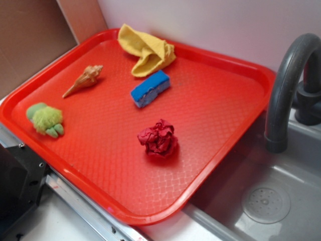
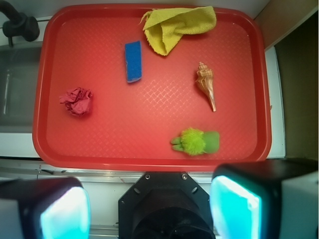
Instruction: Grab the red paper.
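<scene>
The jaws stood wide open and empty, well short of the red paper; a light, springy ball, it risked skidding across the tray if pinched off-centre.

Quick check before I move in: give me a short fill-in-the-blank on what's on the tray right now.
1. The red paper lies on the ____ tray.
2. The sponge sits between the paper and the ____ cloth.
3. The shell lies beside the fuzzy ____ toy.
4. The tool holds ____; its fingers are spread apart.

Missing words: red; yellow; green; nothing
</scene>
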